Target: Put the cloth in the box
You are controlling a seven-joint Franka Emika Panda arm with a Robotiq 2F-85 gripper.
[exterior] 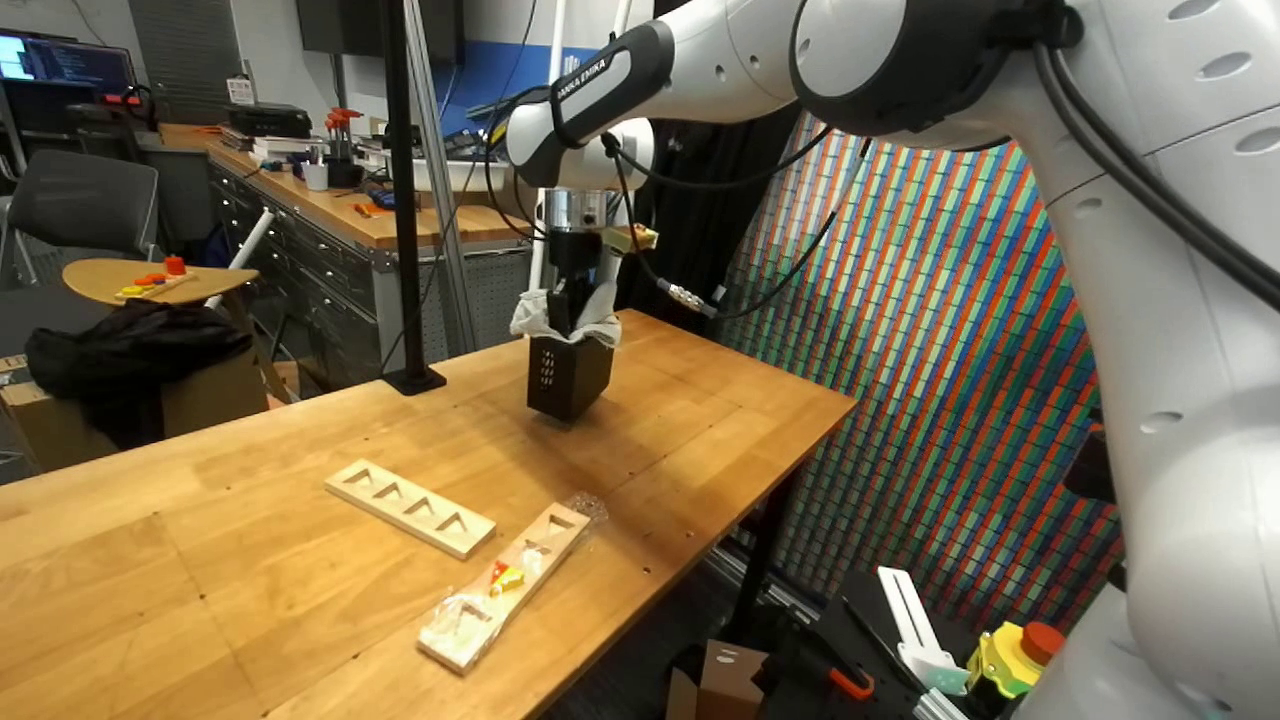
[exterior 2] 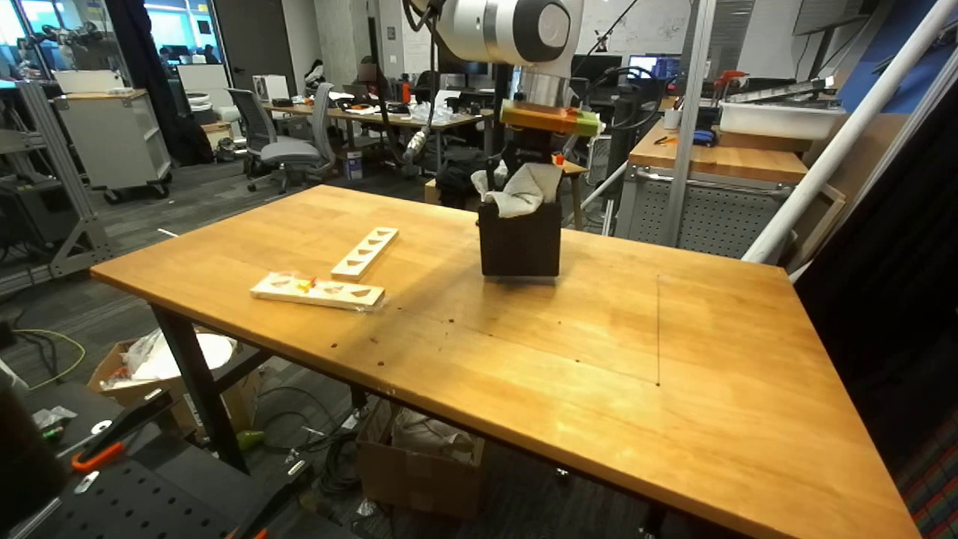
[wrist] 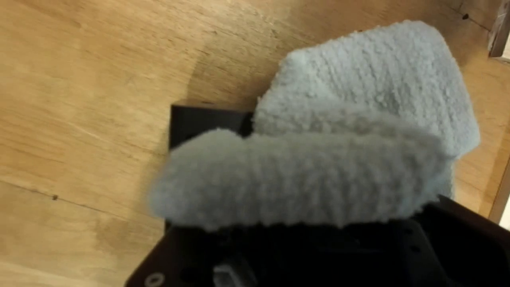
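The soft, rumpled white cloth (exterior 2: 531,189) is overhanging the upright black box (exterior 2: 520,243), so the dark fingers (exterior: 559,312) amid its folds, gripping or not I cannot tell, are risking dragging it out on lifting.

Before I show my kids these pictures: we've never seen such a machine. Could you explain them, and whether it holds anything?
The white machine is a robot arm, with a black gripper as its hand. Two pictures come from cameras outside it; the close-up looks down from the arm itself. On the table lie two pale slotted strips, one partly in clear plastic. The gripper is at the mouth of a black box, where a white cloth bunches and spills over the rim. The cloth hides the gripper's tips, so I can't tell whether anything is held.
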